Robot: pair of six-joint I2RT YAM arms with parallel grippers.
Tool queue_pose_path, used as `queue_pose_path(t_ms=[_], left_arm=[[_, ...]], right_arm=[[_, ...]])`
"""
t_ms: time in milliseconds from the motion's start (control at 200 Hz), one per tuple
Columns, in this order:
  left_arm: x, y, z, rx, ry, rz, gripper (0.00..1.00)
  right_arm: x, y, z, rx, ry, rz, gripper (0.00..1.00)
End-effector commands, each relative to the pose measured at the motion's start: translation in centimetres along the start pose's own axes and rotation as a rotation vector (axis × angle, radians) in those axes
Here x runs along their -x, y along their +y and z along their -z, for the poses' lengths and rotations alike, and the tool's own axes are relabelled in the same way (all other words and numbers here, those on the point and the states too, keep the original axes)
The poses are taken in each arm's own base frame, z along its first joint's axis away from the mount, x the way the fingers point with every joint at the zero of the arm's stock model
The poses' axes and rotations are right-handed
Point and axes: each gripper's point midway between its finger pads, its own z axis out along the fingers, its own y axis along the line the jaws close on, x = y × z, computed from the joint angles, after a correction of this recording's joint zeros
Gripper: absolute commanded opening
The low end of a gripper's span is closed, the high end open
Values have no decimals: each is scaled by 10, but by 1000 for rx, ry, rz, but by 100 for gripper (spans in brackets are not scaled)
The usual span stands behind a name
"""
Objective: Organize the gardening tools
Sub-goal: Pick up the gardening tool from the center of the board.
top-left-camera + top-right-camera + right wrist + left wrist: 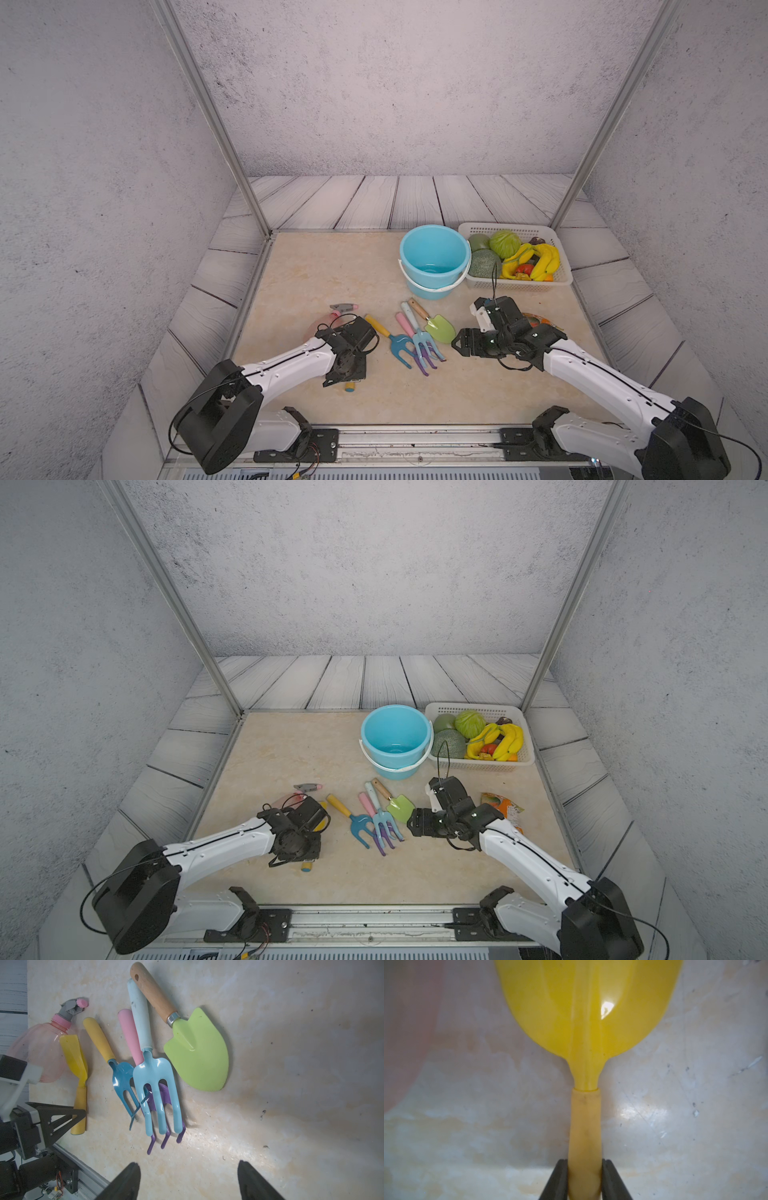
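The yellow scoop [588,1012] lies on the table [332,270] with its handle clamped between the jaws of your left gripper [585,1162]. Its blade points straight ahead of that hand, and the pink spray bottle [37,1049] is just beside it. You are at the grasp step, so the next move likely calls for a level lift clear of the bottle. Your right gripper [188,1167] hangs with jaws apart, just short of the prongs of the rakes [155,1076].

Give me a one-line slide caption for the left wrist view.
Left gripper shut on the handle of the yellow scoop, blade pointing away, beige tabletop beneath.
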Motion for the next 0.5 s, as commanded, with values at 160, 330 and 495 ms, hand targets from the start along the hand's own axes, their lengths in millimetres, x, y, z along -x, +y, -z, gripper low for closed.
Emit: queue_pose_path(t_ms=[160,330,495], left_arm=[[10,-13,9,-37,-32,-44,0],[39,-42,45,-166,-159,-106,0],[62,-74,85,-296,-280,-178,0]], right_arm=[[14,15,5,38,-35,2,78],[25,32,11,104,-51,15,76],[42,65,19,235,-77,25,75]])
